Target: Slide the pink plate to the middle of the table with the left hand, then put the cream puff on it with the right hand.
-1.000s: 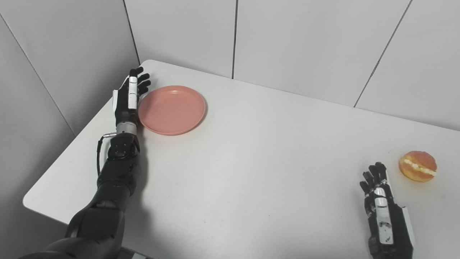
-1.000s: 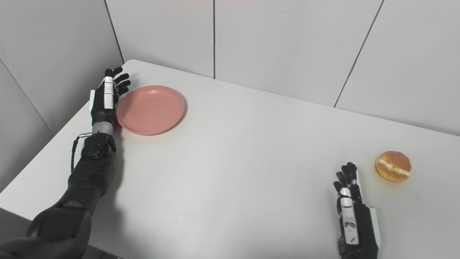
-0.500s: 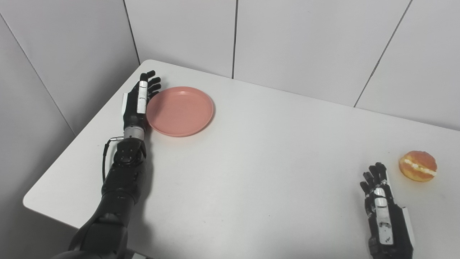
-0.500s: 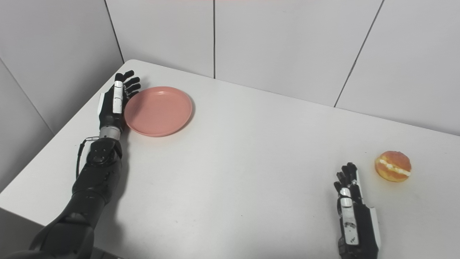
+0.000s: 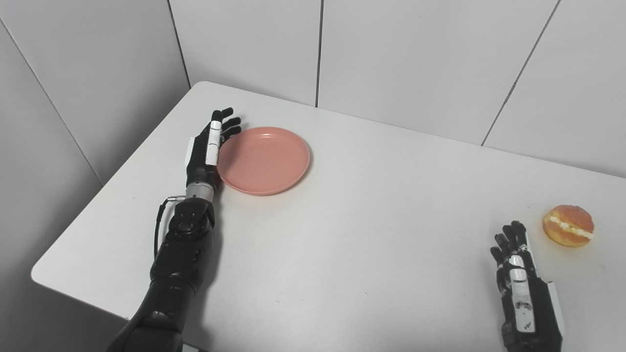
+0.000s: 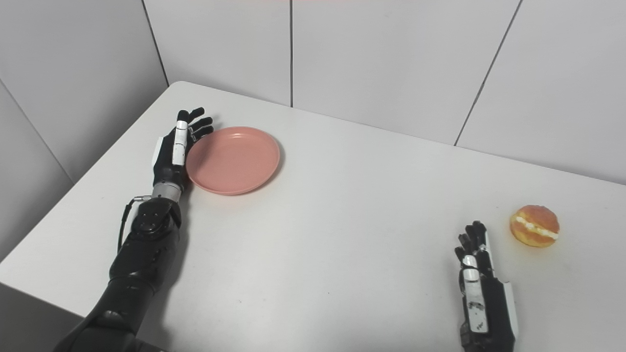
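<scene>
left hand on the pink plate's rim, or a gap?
Touching. In the left eye view the left hand lies flat against the pink plate's left rim, no table showing between them.

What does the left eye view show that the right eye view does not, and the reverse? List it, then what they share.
Only the left eye view: the table's rounded near-left corner.
Only the right eye view: a wider strip of bare tabletop to the right of the cream puff.
Both: the left hand, open, set edge-on against the pink plate's left rim; the right hand, open, edge-on near the table's front edge and apart from the cream puff.
</scene>
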`<state>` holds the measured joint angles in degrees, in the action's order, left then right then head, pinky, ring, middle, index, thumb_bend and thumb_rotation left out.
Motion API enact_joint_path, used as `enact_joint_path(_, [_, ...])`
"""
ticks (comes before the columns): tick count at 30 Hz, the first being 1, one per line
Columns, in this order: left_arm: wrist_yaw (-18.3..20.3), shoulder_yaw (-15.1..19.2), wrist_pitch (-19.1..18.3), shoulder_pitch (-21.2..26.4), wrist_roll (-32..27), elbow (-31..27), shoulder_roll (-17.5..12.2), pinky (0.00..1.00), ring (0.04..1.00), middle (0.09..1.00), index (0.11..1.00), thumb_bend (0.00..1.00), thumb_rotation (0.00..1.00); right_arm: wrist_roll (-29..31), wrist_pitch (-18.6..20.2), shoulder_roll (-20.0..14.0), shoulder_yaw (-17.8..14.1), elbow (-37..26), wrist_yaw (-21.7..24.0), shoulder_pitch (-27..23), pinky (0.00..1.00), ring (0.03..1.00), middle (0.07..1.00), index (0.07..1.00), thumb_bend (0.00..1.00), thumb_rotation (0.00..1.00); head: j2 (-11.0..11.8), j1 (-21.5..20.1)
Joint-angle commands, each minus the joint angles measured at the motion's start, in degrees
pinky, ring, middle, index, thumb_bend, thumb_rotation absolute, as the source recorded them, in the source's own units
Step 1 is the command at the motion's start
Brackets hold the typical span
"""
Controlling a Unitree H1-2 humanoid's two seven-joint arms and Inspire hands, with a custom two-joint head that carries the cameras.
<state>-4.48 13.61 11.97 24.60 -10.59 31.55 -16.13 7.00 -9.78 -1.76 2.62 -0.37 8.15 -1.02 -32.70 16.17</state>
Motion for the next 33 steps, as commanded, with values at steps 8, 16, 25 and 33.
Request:
enact_joint_path(8, [1.5, -2.4, -1.9, -2.1, 1.5, -1.6, 2.7, 0.8, 0.783, 0.779, 0.787, 0.77, 1.0, -0.4, -1.2, 0.3, 0.0, 0.6, 0.0, 0.6, 1.0, 1.0, 1.0, 1.0, 0.57, 0.9, -0.3, -0.5])
enact_joint_path(16, [2.7, -3.9, -2.0, -2.5, 1.4, -3.1, 4.4, 0.81, 0.797, 0.797, 0.809, 0.76, 1.0, -1.7, -1.9, 0.2, -0.1, 0.6, -0.5, 0.2, 1.0, 1.0, 1.0, 1.0, 0.54, 0.91, -0.7, -1.5])
enact_joint_path(25, [3.2, -6.1, -3.9, -4.2, 2.2, -6.8, 6.2, 0.83, 0.804, 0.802, 0.811, 0.74, 1.0, -0.4, -1.6, 0.3, -0.6, 0.4, -0.1, 0.2, 1.0, 1.0, 1.0, 1.0, 0.52, 0.9, -1.4, -2.7])
enact_joint_path(33, [3.4, -7.2, -5.1, -5.0, 3.1, -8.1, 6.9, 0.84, 0.805, 0.804, 0.808, 0.73, 1.0, -1.5, -1.5, 0.4, -0.5, 0.7, -0.7, 0.1, 1.0, 1.0, 1.0, 1.0, 0.53, 0.91, -1.8, -4.2])
